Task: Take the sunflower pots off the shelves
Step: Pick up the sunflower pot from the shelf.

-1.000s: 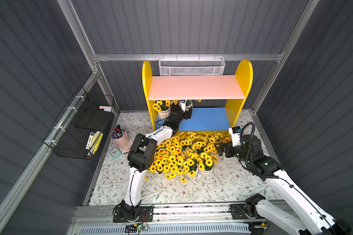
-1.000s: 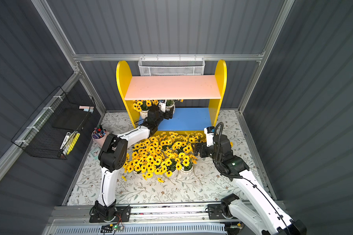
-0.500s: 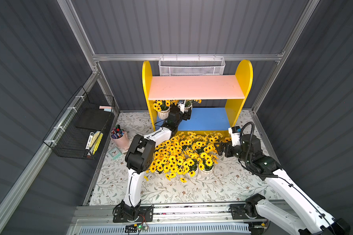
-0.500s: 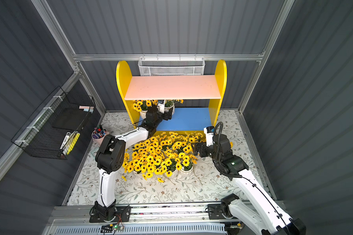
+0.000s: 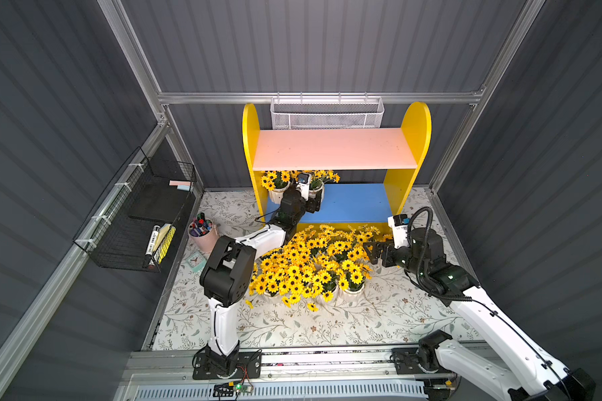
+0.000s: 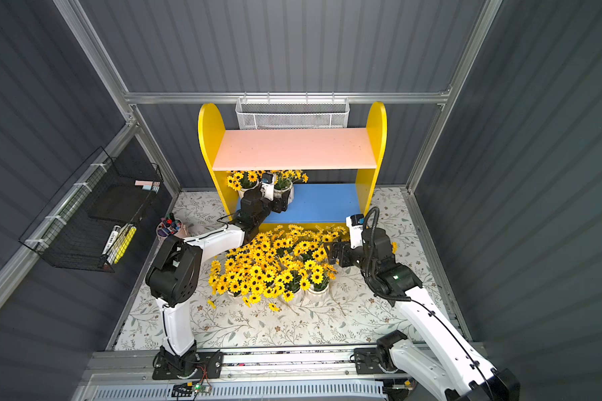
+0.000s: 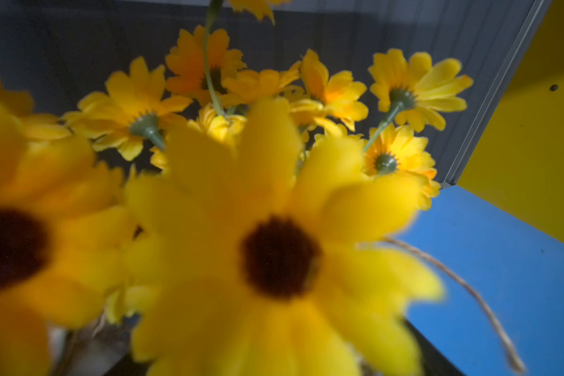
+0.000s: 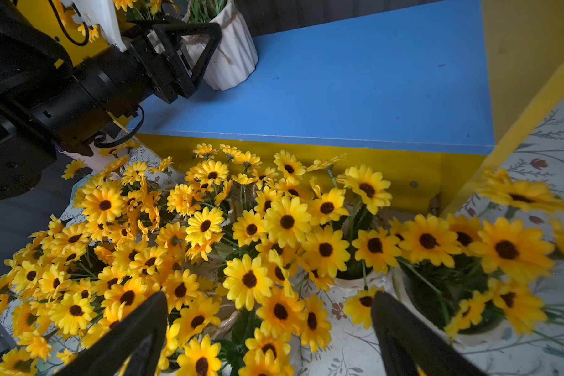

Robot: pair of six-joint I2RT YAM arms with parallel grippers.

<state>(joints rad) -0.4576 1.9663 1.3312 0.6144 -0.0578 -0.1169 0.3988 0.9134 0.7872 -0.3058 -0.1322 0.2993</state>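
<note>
Nearest us is the tabletop (image 5: 292,326). The sunflower pots (image 5: 310,267) already down are bunched centre frame in both top views, upright, with blooms overlapping. The right tool (image 8: 269,298) sits at the bunch's right edge with its jaws fully spread and nothing between them but flowers below.

At frame left, the pink cup (image 5: 204,239) is full of markers. The black wire rack (image 5: 136,222) holds a marker, something yellow and small pads.

Further back are the shelves (image 5: 416,139). Two pots are left, side by side at the left end of the blue lower board (image 5: 355,205).
- **Approach:** the left tool (image 5: 314,204) comes in level from the front at the right-hand pot (image 8: 232,58). The pot's axis is vertical, so the jaws take its ribbed wall from the sides.
- **Grip:** the jaws stand wide, and we cannot tell whether they are clamped on the pot or just beside it.
- **Nearer arm:** the left arm is far nearer, so we'd give it the other pot (image 5: 278,194) too.

The pink upper board (image 5: 334,149) carries nothing. Farthest is the white mesh basket (image 5: 327,116), contents not visible.
</note>
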